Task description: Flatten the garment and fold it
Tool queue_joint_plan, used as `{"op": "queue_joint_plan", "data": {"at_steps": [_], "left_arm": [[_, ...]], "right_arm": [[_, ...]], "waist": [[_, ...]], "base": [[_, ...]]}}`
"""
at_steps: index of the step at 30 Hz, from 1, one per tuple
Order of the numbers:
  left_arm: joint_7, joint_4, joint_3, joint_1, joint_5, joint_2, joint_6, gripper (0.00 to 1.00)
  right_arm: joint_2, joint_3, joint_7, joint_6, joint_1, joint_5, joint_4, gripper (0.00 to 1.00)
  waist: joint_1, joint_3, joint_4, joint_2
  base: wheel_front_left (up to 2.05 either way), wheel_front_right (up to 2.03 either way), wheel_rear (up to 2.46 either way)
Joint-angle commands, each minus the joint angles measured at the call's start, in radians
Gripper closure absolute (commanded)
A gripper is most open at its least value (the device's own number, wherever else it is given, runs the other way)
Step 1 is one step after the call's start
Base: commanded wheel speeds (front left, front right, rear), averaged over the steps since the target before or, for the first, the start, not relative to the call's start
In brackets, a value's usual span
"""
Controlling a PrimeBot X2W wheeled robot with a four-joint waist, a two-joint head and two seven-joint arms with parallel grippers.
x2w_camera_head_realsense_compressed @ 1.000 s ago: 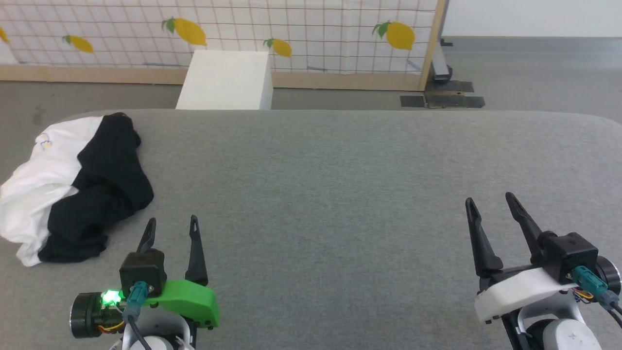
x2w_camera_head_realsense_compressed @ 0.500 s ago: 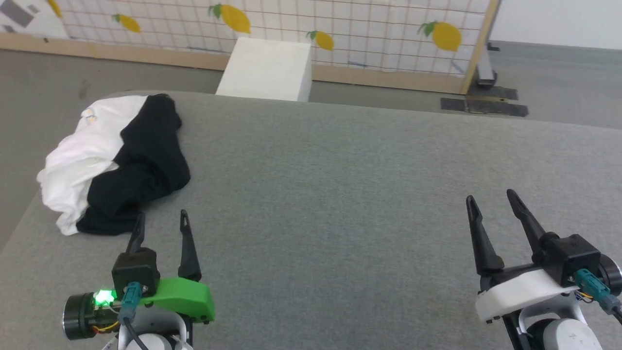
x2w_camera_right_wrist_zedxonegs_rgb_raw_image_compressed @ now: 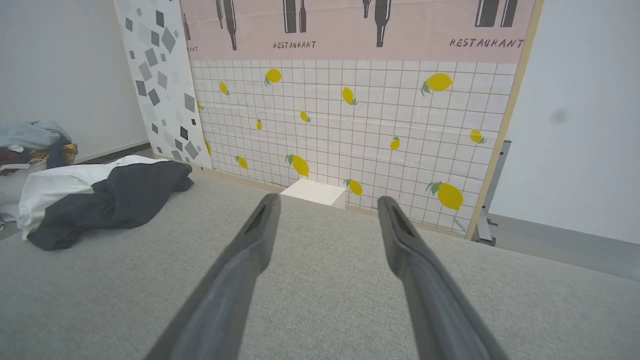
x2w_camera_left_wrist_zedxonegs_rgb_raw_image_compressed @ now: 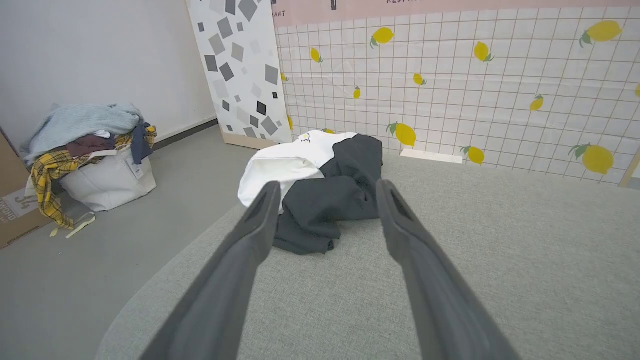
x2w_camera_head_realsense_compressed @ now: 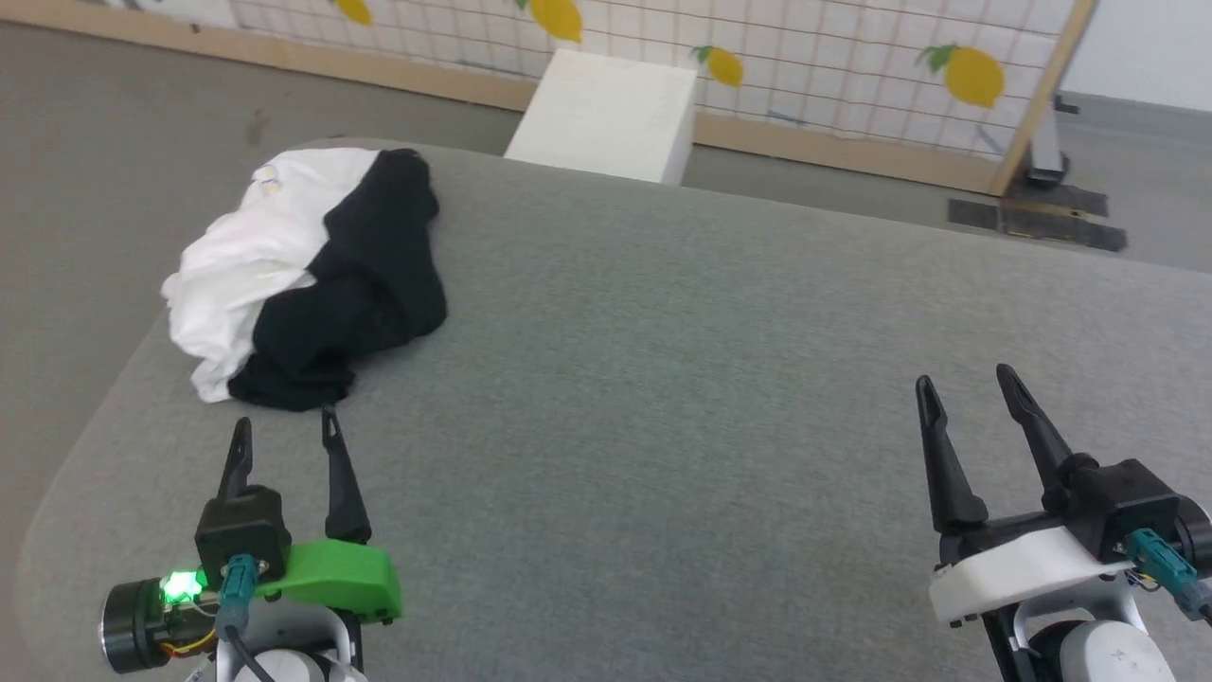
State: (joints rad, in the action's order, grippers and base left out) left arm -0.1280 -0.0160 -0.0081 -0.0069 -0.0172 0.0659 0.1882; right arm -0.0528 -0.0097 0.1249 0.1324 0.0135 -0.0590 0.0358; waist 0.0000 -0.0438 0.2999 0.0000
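Though near table (x2w_camera_head_realsense_compressed: 663,379) corner, garment (x2w_camera_head_realsense_compressed: 312,275) free

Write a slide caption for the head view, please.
Crumpled garment on grey table; left gripper and right gripper open, empty.

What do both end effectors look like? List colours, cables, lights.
Left end effector: two long dark fingers, green shell, black block, teal plug, glowing green light. Right end effector: matching dark fingers, white shell, black block, teal plug, coloured wires.
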Motion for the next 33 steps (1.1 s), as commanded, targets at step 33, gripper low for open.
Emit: {"op": "queue_joint_plan", "data": {"at_steps": [33], "left_arm": [[0.060,0.415,0.102,-0.683,-0.128,0.221,-0.196,0.00]], "right_arm": [[-0.128,0.014,0.079,-0.001,0.115,0.035,0.075,0.00]], "waist": [[0.0000,-0.338,0.082,0.0000]], "base": [[-0.01,-0.01,-0.01]]}}
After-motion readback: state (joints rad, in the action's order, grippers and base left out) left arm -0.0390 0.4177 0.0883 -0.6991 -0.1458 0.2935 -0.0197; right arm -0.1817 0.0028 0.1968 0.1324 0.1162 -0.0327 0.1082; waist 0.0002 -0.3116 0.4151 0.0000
